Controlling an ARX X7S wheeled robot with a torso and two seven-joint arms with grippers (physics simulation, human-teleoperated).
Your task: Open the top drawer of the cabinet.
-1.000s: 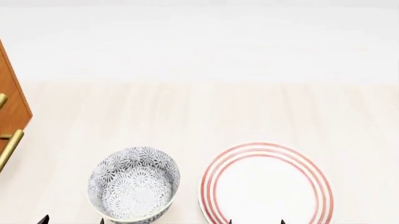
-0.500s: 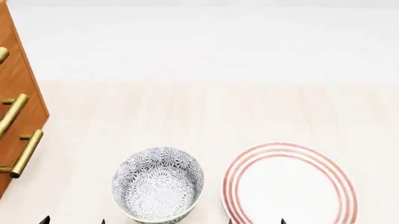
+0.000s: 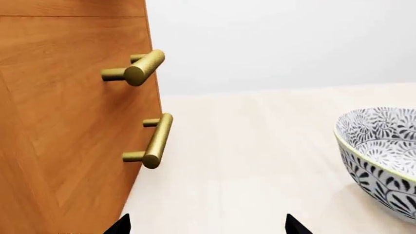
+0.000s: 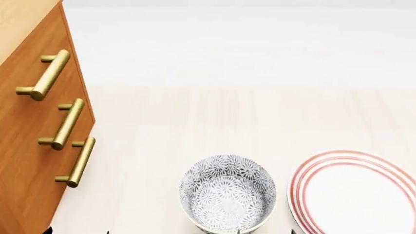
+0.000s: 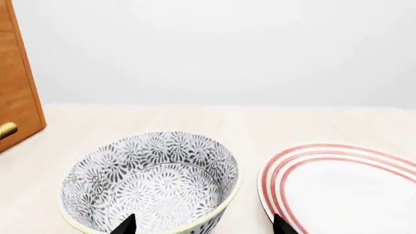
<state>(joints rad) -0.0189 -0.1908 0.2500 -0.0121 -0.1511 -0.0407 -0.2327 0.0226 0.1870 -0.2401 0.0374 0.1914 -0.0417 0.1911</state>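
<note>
The orange-brown cabinet stands at the left of the head view, and three brass bar handles show on its front. The top drawer carries the uppermost handle and looks shut. In the left wrist view the cabinet is close, with two handles showing. My left gripper is open and empty, low over the table just in front of the cabinet. My right gripper is open and empty, right at the patterned bowl.
The grey-patterned bowl sits near the table's front edge. A white plate with red rings lies to its right. The bowl also shows in the left wrist view. Light wooden tabletop stretches behind them.
The head view has swung left. The cabinet has come further into view with all its handles, and the bowl and plate have shifted right. The grippers stay at the bottom edge.
</note>
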